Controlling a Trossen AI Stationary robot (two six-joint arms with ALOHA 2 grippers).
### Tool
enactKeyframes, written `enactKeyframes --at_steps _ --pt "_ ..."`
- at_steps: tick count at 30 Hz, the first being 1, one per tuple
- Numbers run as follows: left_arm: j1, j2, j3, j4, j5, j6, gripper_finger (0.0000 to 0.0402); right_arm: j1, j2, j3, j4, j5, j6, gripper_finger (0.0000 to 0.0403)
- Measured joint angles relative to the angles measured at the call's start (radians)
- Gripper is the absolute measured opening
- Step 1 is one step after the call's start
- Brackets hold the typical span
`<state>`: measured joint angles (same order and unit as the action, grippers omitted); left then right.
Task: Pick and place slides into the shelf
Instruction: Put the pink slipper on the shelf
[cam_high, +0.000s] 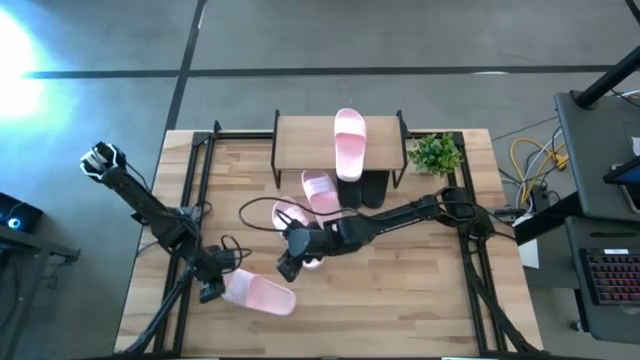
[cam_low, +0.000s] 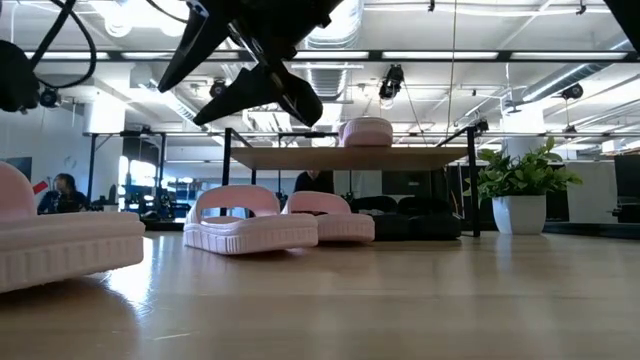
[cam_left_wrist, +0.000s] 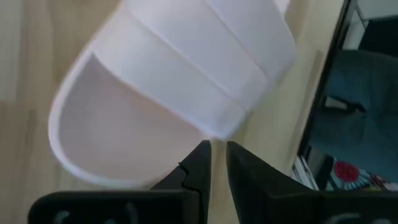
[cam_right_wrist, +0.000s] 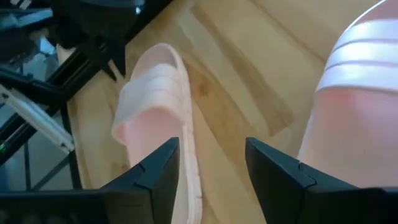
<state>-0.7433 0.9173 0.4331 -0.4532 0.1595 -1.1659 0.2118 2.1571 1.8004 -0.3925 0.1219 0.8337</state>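
Your right gripper (cam_high: 292, 262) hangs over the middle of the bench (cam_high: 420, 300), fingers spread and empty, just above a pink slide (cam_high: 300, 248) that lies flat. A second pink slide (cam_high: 320, 190) sits near it at the shelf's front edge, a third (cam_high: 350, 143) already rests on top of the shelf (cam_high: 300, 140), and two black slides (cam_high: 365, 190) are tucked under it.

Your left gripper (cam_high: 212, 291) is at the near left of the bench, fingers pinched almost shut at the rim of a fourth pink slide (cam_high: 262, 294). The wrist view shows the tips at the strap's edge; you cannot tell how much foam is actually between them.

Risks, as judgement:
- Thin pinch on soft foam: the left slide may peel out or swing when you lift.
- Right fingers come down astride the strap off-centre: the slide skids on the wood instead of being caught.
- The two middle slides lie close; a wide approach may nudge the neighbour.
- Black cables trail across the bench beside the right arm; a snag could drag a slide.
- The potted plant (cam_high: 434, 154) stands just beside the shelf's end.

No brand, label or legible writing anywhere.
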Motion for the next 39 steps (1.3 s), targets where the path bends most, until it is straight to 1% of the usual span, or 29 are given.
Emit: enactKeyframes --at_steps 4,7,11,15,18,20,22,25,26,28,30,31,33,36,39 --pt "0.002 0.044 -0.030 0.089 -0.042 0.048 0.0036 -0.002 0.000 0.000 -0.001 0.011 0.000 0.0173" --pt "0.004 0.078 -0.032 0.120 -0.064 0.083 0.0036 -0.001 0.000 0.000 0.000 0.010 0.011 0.0173" --pt "0.011 0.097 -0.033 0.188 -0.072 0.107 0.0036 0.002 0.000 0.000 0.000 0.010 0.036 0.0171" --pt "0.013 0.066 -0.033 0.262 -0.125 0.109 0.0036 0.002 0.000 0.000 0.000 0.009 0.041 0.0171" --pt "0.015 0.026 -0.035 0.275 -0.186 0.108 0.0036 0.004 0.000 -0.001 0.001 0.010 0.044 0.0171" --pt "0.018 0.001 -0.051 0.276 -0.206 0.104 0.0036 0.004 0.000 -0.001 0.001 0.009 0.045 0.0171" --pt "0.019 -0.013 -0.081 0.278 -0.207 0.066 0.0036 0.005 0.000 -0.001 0.000 0.009 0.045 0.0171" --pt "0.019 -0.031 -0.141 0.274 -0.205 -0.049 0.0036 0.007 0.000 -0.001 0.001 0.008 0.049 0.0171" --pt "0.019 -0.044 -0.161 0.302 -0.206 -0.092 0.0036 0.008 0.000 -0.001 0.000 0.005 0.049 0.0171" --pt "0.019 -0.085 -0.197 0.422 -0.234 -0.160 0.0036 0.010 0.000 -0.001 0.000 0.004 0.049 0.0171" --pt "0.019 -0.134 -0.228 0.548 -0.289 -0.211 0.0036 0.013 0.000 -0.001 0.000 0.003 0.049 0.0171" --pt "0.019 -0.159 -0.247 0.582 -0.319 -0.239 0.0036 0.016 0.000 -0.001 0.000 0.003 0.048 0.0171" --pt "0.019 -0.193 -0.277 0.579 -0.359 -0.294 0.0036 0.019 0.000 -0.001 0.000 0.003 0.048 0.0171" --pt "0.018 -0.232 -0.317 0.580 -0.361 -0.360 0.0036 0.023 0.000 -0.001 -0.001 0.003 0.047 0.0171" --pt "0.015 -0.254 -0.325 0.588 -0.351 -0.429 0.0036 0.026 0.000 -0.001 -0.012 0.004 0.038 0.0171"
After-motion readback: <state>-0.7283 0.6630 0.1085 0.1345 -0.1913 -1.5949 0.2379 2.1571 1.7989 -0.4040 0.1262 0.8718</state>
